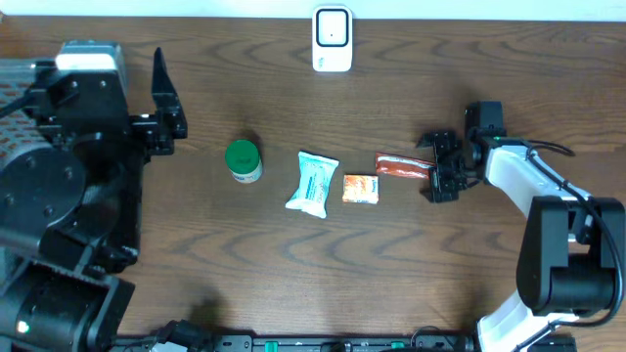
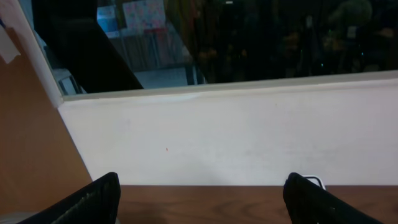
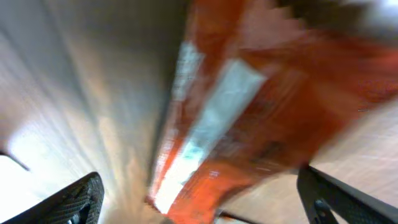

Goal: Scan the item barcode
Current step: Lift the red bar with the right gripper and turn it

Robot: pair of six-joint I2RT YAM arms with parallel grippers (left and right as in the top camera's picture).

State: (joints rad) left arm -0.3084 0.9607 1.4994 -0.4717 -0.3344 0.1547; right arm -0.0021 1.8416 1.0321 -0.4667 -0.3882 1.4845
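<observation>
Task is judged at an early stage: no item is lifted and nothing is presented to the scanner (image 1: pixel 332 39), which stands at the far edge of the table (image 1: pixel 196 264), centre. Four items are laid in a row mid-table: green-lid jar (image 1: pixel 243 160), white/teal packet (image 1: pixel 313 183), small orange packet (image 1: pixel 360 189), and red wrapper (image 1: pixel 401 166) at the R end. R gripper (image 1: pixel 435 168) is placed at the red wrapper's R end, jaws spread wide w/ the wrapper's end between them. In the R wrist view the wrapper is seen blurred in the gap, w/ the fingers (image 3: pixel 74 199) set well out to the sides, so no contact can be confirmed and no grip is made. L gripper (image 2: pixel 202 202) appears raised at the L side, jaws wide, nothing between them; a dark window above a white panel and a strip of tabletop are shown in its view. No barcode can be made out on any item (too small / blurred). Done so far, as judged: approach to the red wrapper, prob. the item picked for scanning. Left to do: jaws to be closed on it, item to be lifted, carried to the scanner, and its barcode face turned to it. The wrapper is thin and flat on the wood, so a slip at the pinch is judged possible.
</observation>
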